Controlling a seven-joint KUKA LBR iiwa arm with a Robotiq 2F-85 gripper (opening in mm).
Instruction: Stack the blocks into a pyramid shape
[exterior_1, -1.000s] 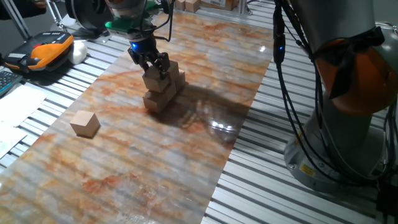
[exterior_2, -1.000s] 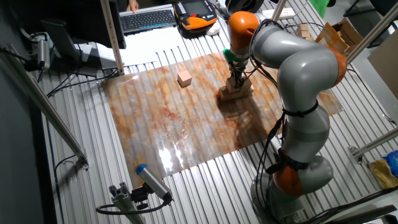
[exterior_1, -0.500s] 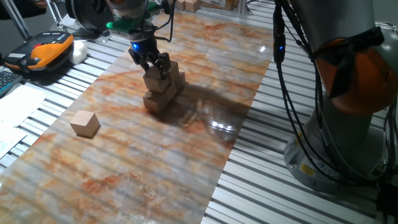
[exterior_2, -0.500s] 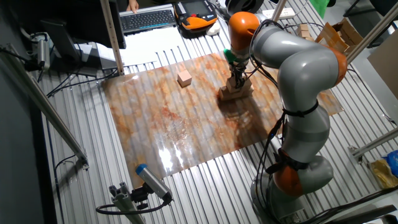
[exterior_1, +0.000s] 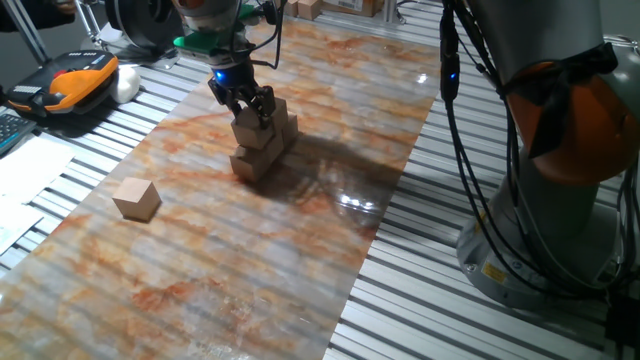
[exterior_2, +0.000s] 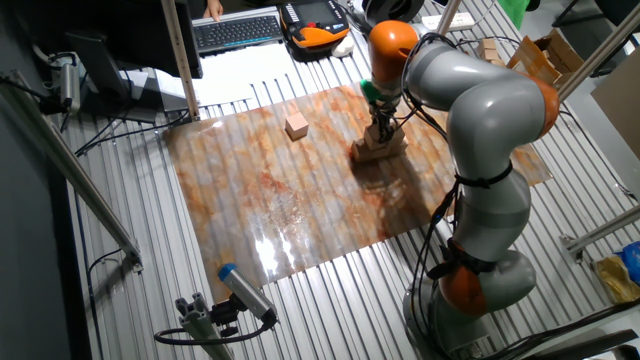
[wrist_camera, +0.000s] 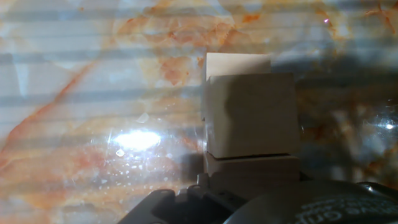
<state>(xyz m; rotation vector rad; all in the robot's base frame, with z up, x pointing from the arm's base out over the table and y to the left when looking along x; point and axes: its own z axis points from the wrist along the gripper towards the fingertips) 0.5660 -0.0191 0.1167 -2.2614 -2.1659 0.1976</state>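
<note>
The marbled mat covers the table. On it stands the pile of blocks, two layers so far. The gripper straddles the pile's top block, released or clenched I cannot tell. One loose block lies well apart from the pile.

Bright overhead light, glossy glare — fixed views sharp, hand view soft.
White glare spots sit on the marbled mat; the pile of blocks casts a soft shadow to its side. The hand view looks hazy, perhaps out of focus — its lower edge is dark.
</note>
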